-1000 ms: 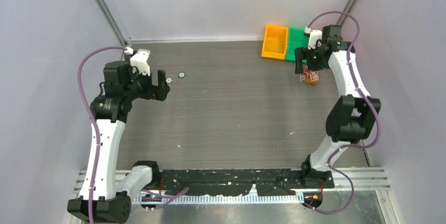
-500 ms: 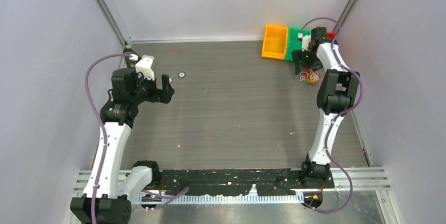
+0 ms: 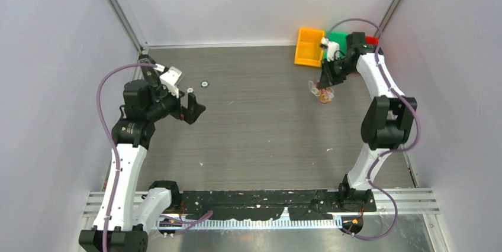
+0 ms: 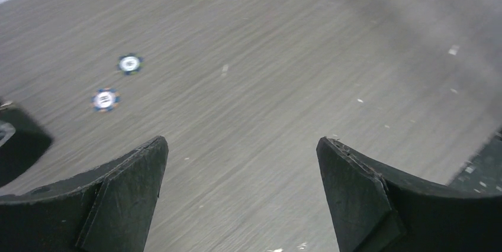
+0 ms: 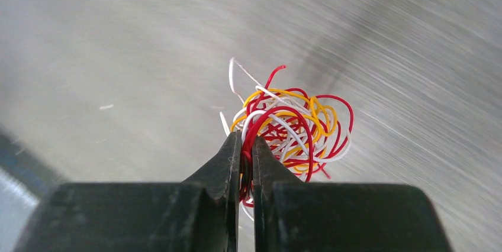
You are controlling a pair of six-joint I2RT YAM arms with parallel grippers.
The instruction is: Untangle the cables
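Observation:
The cables (image 5: 293,128) are a small tangle of thin red, white and yellow-orange wires. My right gripper (image 5: 247,145) is shut on the tangle's near edge, with strands pinched between the two black fingers. From above, the cables (image 3: 322,93) hang blurred under the right gripper (image 3: 324,85), just in front of the bins at the back right. My left gripper (image 3: 193,106) is far from them at the table's left. In the left wrist view the left gripper (image 4: 243,145) stands wide open over bare wood, nothing between its fingers.
An orange bin (image 3: 309,46) and a green bin (image 3: 337,41) stand at the back right corner, close behind the right gripper. Two small round markers (image 4: 129,63) (image 4: 105,99) lie on the table near the left gripper. Grey walls enclose the table on three sides.
My right gripper closed on the cables and carried them leftward off their spot by the right wall. My left arm swung a little to the right, still open.

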